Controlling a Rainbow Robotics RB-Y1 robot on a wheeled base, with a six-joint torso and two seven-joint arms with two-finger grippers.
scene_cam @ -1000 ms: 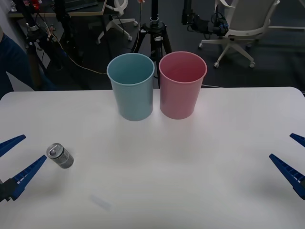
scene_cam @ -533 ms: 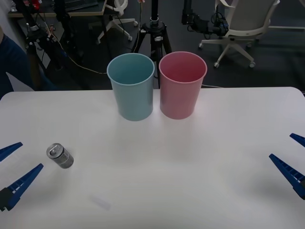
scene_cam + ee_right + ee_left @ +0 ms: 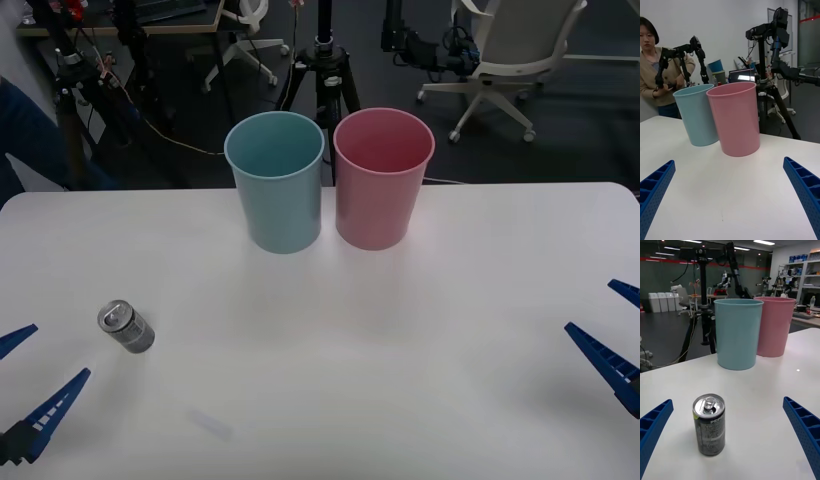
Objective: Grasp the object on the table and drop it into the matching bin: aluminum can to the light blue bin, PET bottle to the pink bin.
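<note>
The aluminum can [image 3: 126,328], small and dark grey with a silver pull-tab top, stands upright on the white table [image 3: 400,330] near its left side; the left wrist view shows the can [image 3: 709,425] between that arm's fingers but farther out. My left gripper [image 3: 30,385] is open at the table's front left, just short of the can. My right gripper [image 3: 615,330] is open at the right edge, nothing between its fingers. The light blue bin [image 3: 276,180] and the pink bin [image 3: 382,177] stand side by side at the back centre, also seen as blue bin [image 3: 697,114] and pink bin [image 3: 736,118].
Beyond the table's far edge stand a black tripod [image 3: 322,70], cables and office chairs [image 3: 510,55]. A person [image 3: 657,80] stands behind the table holding another small arm. Bare tabletop lies between the can and the bins.
My left gripper has drawn back toward the table's front left corner, away from the can. The can, the bins and the right gripper have not moved.
</note>
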